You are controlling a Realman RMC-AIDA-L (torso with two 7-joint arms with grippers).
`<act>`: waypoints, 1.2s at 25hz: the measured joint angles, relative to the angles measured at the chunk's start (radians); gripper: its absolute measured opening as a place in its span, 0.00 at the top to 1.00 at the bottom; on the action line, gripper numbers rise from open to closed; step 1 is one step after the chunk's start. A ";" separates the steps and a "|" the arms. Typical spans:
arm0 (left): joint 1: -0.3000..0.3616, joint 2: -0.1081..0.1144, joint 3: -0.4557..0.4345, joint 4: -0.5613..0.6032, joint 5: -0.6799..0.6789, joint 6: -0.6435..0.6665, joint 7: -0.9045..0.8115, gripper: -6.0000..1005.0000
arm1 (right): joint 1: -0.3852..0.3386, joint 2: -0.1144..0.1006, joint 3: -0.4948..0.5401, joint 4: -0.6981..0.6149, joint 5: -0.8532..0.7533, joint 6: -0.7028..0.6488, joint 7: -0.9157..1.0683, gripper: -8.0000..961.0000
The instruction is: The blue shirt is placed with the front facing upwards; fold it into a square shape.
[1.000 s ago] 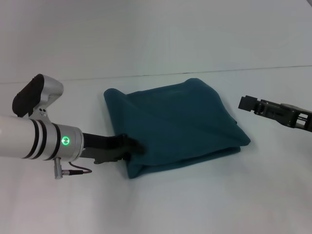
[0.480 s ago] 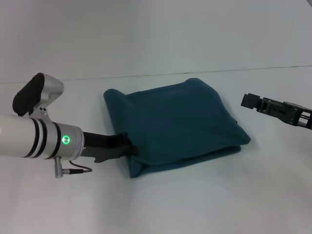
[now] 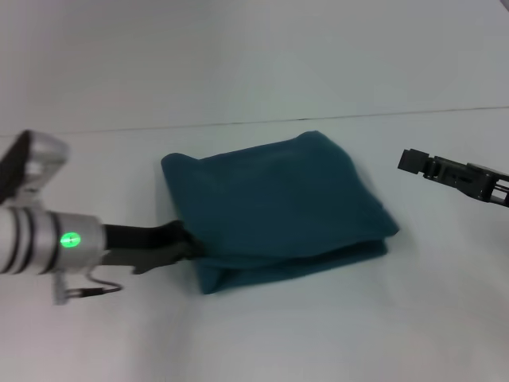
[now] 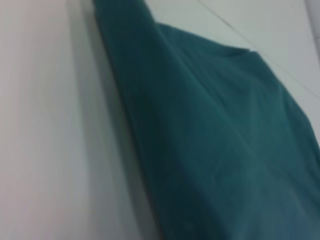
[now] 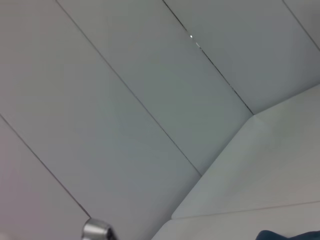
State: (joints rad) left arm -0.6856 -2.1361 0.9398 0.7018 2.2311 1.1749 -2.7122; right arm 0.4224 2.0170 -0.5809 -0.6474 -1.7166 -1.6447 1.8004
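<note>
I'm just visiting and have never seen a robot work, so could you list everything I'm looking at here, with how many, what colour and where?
blue shirt: one, teal-blue, folded into a rough square in the middle of the table, plain fabric showing on top.
table: one, white, under the shirt and reaching across the whole foreground.
wall: one, pale grey-white panels, behind the table's far edge.
left gripper: one, black on a silver arm with a green light, at the shirt's near left corner, touching its edge.
right gripper: one, black, held above the table to the right of the shirt, clear of it.
</note>
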 joint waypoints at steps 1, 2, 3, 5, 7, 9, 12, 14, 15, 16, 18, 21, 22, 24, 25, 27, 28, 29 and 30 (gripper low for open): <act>0.025 0.002 -0.017 0.027 0.000 0.020 0.001 0.97 | -0.001 0.000 0.002 0.000 0.000 0.000 0.000 0.36; 0.046 0.004 -0.032 0.049 0.001 0.042 0.002 0.97 | -0.001 0.000 0.003 0.001 0.000 0.000 0.001 0.36; 0.066 0.007 -0.047 0.067 0.002 0.057 0.003 0.97 | -0.002 0.000 0.005 0.002 0.000 0.000 0.002 0.36; 0.095 0.017 -0.086 0.093 0.008 0.099 0.014 0.97 | -0.002 0.000 0.009 0.006 0.000 0.000 0.003 0.36; 0.125 0.033 -0.157 0.108 0.016 0.155 0.041 0.97 | -0.002 -0.001 0.010 0.011 0.000 0.000 0.003 0.36; 0.141 0.048 -0.236 0.114 0.037 0.206 0.072 0.97 | -0.002 -0.002 0.011 0.012 0.000 0.000 0.005 0.36; 0.147 0.064 -0.338 0.118 0.111 0.246 0.100 0.97 | -0.002 -0.002 0.013 0.012 0.000 0.000 0.006 0.36; 0.147 0.071 -0.375 0.118 0.160 0.256 0.106 0.97 | -0.002 -0.003 0.016 0.012 0.000 0.000 0.006 0.36; 0.147 0.072 -0.380 0.119 0.171 0.256 0.107 0.96 | -0.002 -0.003 0.017 0.012 0.000 0.000 0.006 0.36; 0.146 0.072 -0.383 0.119 0.182 0.256 0.107 0.96 | -0.002 -0.003 0.019 0.012 0.000 0.000 0.006 0.36; 0.146 0.072 -0.383 0.119 0.192 0.251 0.110 0.96 | -0.002 -0.003 0.021 0.013 0.000 0.000 0.007 0.36; 0.145 0.071 -0.383 0.119 0.196 0.248 0.123 0.95 | -0.002 -0.003 0.022 0.014 0.000 0.000 0.008 0.36; 0.142 0.071 -0.382 0.118 0.197 0.255 0.130 0.94 | -0.002 -0.002 0.022 0.014 0.000 0.000 0.008 0.36; 0.138 0.073 -0.380 0.119 0.211 0.281 0.137 0.94 | -0.002 -0.002 0.022 0.014 0.000 0.000 0.008 0.36; 0.136 0.074 -0.379 0.122 0.226 0.300 0.137 0.94 | -0.003 -0.002 0.022 0.014 0.000 0.000 0.008 0.36; 0.137 0.074 -0.379 0.143 0.250 0.321 0.137 0.93 | -0.003 -0.001 0.022 0.014 0.000 -0.001 0.008 0.36; 0.140 0.075 -0.382 0.156 0.257 0.325 0.136 0.93 | -0.003 -0.001 0.023 0.014 0.000 -0.001 0.008 0.36; 0.144 0.075 -0.387 0.175 0.263 0.329 0.131 0.93 | -0.003 -0.001 0.023 0.014 0.000 -0.001 0.008 0.36; 0.148 0.075 -0.394 0.189 0.266 0.330 0.126 0.90 | -0.004 -0.001 0.024 0.014 0.000 -0.001 0.008 0.36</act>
State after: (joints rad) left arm -0.5378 -2.0612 0.5456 0.8909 2.4973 1.5044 -2.5864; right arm 0.4189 2.0155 -0.5568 -0.6333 -1.7166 -1.6457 1.8085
